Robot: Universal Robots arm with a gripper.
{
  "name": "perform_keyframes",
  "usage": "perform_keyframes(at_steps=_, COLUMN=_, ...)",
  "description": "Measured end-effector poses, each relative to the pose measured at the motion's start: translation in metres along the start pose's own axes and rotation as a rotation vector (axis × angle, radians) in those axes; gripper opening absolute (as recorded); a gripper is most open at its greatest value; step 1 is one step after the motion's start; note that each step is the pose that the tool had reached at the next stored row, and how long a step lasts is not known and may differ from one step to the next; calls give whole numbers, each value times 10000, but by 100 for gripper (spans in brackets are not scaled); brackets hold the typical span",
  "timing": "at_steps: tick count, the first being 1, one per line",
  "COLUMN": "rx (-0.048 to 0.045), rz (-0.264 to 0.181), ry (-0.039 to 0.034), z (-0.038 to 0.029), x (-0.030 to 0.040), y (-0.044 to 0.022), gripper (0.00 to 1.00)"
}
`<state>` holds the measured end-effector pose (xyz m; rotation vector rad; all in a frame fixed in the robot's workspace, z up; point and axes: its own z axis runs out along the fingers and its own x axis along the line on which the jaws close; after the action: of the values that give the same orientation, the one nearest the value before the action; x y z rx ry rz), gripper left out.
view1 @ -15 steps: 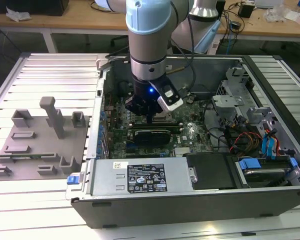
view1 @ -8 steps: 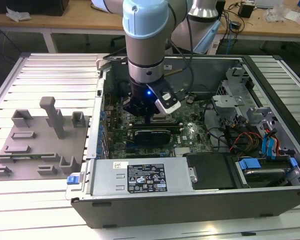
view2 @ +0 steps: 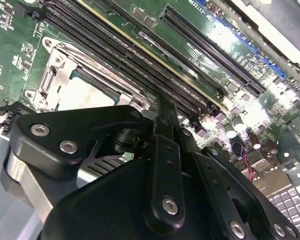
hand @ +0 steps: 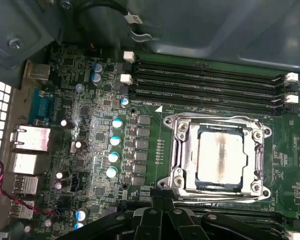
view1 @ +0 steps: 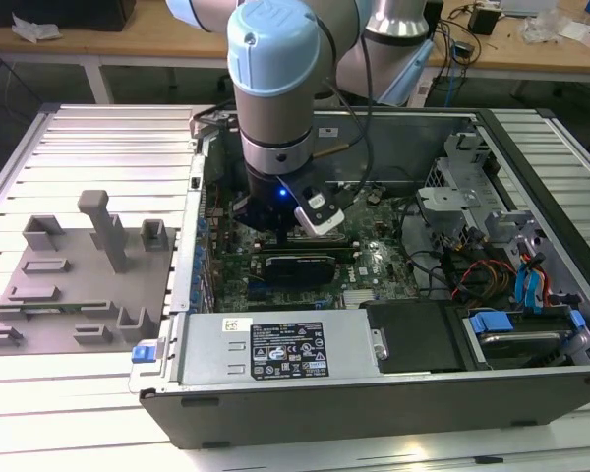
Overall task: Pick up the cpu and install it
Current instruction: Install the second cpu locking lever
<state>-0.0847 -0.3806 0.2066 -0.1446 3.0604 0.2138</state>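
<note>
Exterior view, from its left to its right: grey fixture plate with upright blocks on the slatted counter; open computer case with green motherboard; arm lowered into the case, pincer just above the board; drive bays with blue tabs. First wrist view: cpu seated flat inside the metal socket frame, beside the memory slots. Pincer opening: shut; nothing seen held.
</note>
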Motion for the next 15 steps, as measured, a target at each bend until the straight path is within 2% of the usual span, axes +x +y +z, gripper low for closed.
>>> perform_keyframes(at_steps=3, rx=-106, rz=45, ry=-17, z=15, x=-27, y=-22, gripper=11)
perform_keyframes(at_steps=5, rx=-328, rz=90, ry=-42, z=22, x=-48, y=-29, gripper=11)
perform_keyframes(at_steps=6, rx=-500, rz=106, ry=-61, z=25, x=-48, y=-32, gripper=11)
perform_keyframes(at_steps=8, rx=-630, rz=136, ry=-76, z=33, x=-46, y=-42, gripper=11)
perform_keyframes(at_steps=11, rx=-706, rz=229, ry=-96, z=46, x=-42, y=-66, gripper=11)
perform_keyframes(at_steps=15, rx=-713, rz=306, ry=-113, z=48, x=-45, y=-74, gripper=11)
